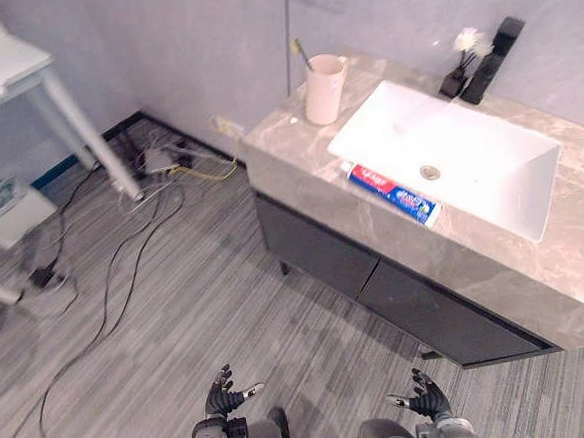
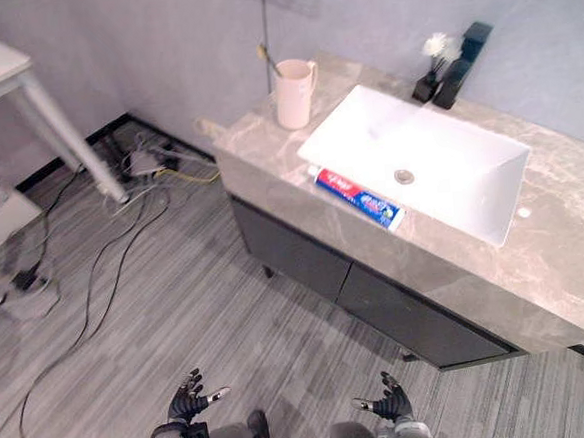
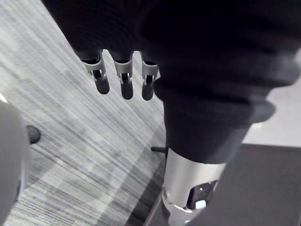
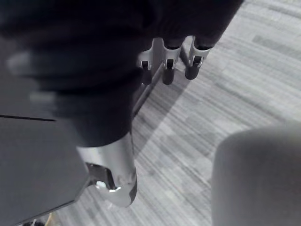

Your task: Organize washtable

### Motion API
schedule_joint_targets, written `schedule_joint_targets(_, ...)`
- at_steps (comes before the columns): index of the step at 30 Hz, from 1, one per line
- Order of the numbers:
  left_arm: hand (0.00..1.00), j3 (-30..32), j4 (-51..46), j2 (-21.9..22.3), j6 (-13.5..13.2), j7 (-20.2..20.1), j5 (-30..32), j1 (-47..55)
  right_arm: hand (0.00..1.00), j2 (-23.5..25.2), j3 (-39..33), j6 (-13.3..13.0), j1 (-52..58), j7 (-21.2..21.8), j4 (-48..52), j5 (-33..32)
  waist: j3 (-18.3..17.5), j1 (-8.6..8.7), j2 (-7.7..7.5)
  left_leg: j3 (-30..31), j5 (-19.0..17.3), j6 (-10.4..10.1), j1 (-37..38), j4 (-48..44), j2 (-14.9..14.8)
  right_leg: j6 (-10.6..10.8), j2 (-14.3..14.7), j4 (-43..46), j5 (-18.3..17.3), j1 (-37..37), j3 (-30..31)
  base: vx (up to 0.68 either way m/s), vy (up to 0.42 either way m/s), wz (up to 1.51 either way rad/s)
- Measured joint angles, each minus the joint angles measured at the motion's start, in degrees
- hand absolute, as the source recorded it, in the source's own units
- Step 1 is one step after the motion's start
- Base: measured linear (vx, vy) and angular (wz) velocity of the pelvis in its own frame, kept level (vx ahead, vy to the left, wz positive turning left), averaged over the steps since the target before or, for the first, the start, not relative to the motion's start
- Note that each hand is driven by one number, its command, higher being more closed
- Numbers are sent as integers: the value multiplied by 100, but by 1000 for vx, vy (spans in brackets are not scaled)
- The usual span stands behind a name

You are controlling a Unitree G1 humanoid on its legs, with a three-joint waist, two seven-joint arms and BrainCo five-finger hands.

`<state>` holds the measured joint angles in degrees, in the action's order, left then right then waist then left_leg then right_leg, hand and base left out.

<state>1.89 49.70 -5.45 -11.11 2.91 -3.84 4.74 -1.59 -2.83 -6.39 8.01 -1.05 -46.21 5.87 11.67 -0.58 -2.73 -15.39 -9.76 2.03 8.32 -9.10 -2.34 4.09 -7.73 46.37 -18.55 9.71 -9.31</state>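
A grey marble washtable (image 1: 297, 143) with a white rectangular basin (image 1: 448, 158) stands against the wall. A red, white and blue toothpaste tube (image 1: 391, 193) lies on the counter along the basin's front rim. At the counter's left end, a pale pink cup (image 1: 324, 88) holds a toothbrush (image 1: 301, 52). My left hand (image 1: 222, 394) and right hand (image 1: 425, 395) hang low over the floor, well short of the washtable. Both are open with relaxed fingers and hold nothing.
A black faucet (image 1: 491, 60) and a small black vase with white flowers (image 1: 459, 67) stand behind the basin. Dark drawers (image 1: 319, 252) sit under the counter. Cables and a power strip (image 1: 158, 160) lie on the floor at left, by a white table leg (image 1: 85, 128).
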Motion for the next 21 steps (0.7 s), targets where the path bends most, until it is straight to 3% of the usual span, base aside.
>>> schedule_joint_targets(3, 0, 5, 9, -103, 1, 2, -1, -27, 0, -14, 67, 2, -158, 2, -105, 109, -18, 2, -54, -150, -58, -97, 178, 70, -52, -202, 53, -1087, 123, 368, -917, 338, 23, -16)
schedule_joint_targets(4, 0, 26, 41, -131, 10, 1, -2, -8, 0, -15, 73, 0, -208, 2, -168, 129, -38, 0, -90, -186, -120, -197, 233, 63, -9, -509, 183, -1702, 501, 405, -990, 486, -24, -34)
schedule_joint_targets(5, 0, 98, 55, -178, 34, -6, 1, 93, 0, -19, 111, 0, -168, 4, -191, 146, -97, 3, -279, -176, -220, -325, 325, 1, 173, -1016, 273, -2293, 1093, 447, -972, 505, -6, -52)
schedule_joint_targets(6, 0, 169, 167, -13, 90, -6, 7, 103, 0, -167, 79, 8, -184, 8, -226, 144, -90, -31, -33, -174, -376, -366, 421, -162, 54, -1033, 383, -2267, 1029, 292, -980, 494, -7, -47)
schedule_joint_targets(8, 0, 233, 166, 175, 88, -19, 11, 155, 0, -266, 24, -5, -172, 2, -161, 138, -76, 30, 170, -126, -372, -368, 360, -601, -106, -927, 525, -2577, 951, 10, -942, 336, -14, -30)
schedule_joint_targets(10, 0, 263, 159, 304, 89, -35, 15, 139, 0, -267, -11, 0, -179, -2, -149, 139, -58, 133, 253, -110, -325, -453, 121, -1506, -300, -917, 667, -2873, 935, -338, -926, 343, -30, -14)
schedule_joint_targets(11, 0, 270, 146, 348, 89, -39, 16, 136, 0, -269, -11, 3, -130, -5, -112, 140, -57, 114, 246, -108, -114, -758, -130, -2356, -459, -917, 757, -3110, 935, -628, -816, 317, -14, -28)
schedule_joint_targets(12, 0, 272, 145, 360, 86, -38, 16, 149, 0, -278, -10, 3, -118, -10, -100, 137, -61, 89, 223, -75, -118, -819, -256, -2733, -542, -918, 769, -3197, 935, -757, -746, 295, 17, -59)
schedule_joint_targets(13, 0, 284, 128, 365, 73, -39, 18, 141, 0, -278, -69, 33, -123, -22, -82, 134, -51, 25, 201, 15, -375, -747, -418, -3108, -593, -919, 788, -3316, 934, -955, -544, 254, 44, -71)
schedule_joint_targets(15, 0, 283, 90, 362, 69, -36, 18, 128, 0, -278, -165, 57, -90, -17, -89, 131, -44, -33, 185, 231, -759, -589, -690, -2875, -515, -914, 753, -3406, 937, -1144, -173, 242, 84, -86)
schedule_joint_targets(17, 0, 283, 79, 333, 65, -35, 18, 129, 0, -247, -193, 56, -106, -23, -90, 126, -47, -32, 173, 819, -858, -572, -949, -2251, -338, -890, 687, -3388, 942, -1173, 169, 136, 142, -85)
schedule_joint_targets(18, 0, 281, 81, 323, 64, -32, 18, 128, 0, -246, -201, 54, -89, -24, -103, 126, -47, -28, 173, 1103, -846, -594, -1005, -1970, -270, -844, 664, -3375, 948, -1173, 269, 110, 203, -104)
schedule_joint_targets(19, 0, 267, 84, 319, 64, -29, 18, 150, 0, -290, -207, 39, -92, -24, -143, 121, -86, -27, 249, 1551, -568, -753, -975, -1147, -270, -612, 701, -3368, 931, -1176, 517, 102, 241, -95)
schedule_joint_targets(20, 0, 255, 123, 334, 65, -35, 21, 157, 0, -289, -207, 26, -90, -25, -183, 115, -85, -26, 302, 1574, -304, -649, -1000, -907, -349, -443, 775, -3359, 844, -1197, 665, 120, 255, -100)
schedule_joint_targets(21, 0, 253, 213, 341, 76, -28, 19, 171, 0, -228, -199, 44, -66, -15, -171, 90, -166, -22, 241, 1477, -282, -638, -868, -877, -276, -336, 711, -3386, 895, -1206, 841, 137, 268, -77)
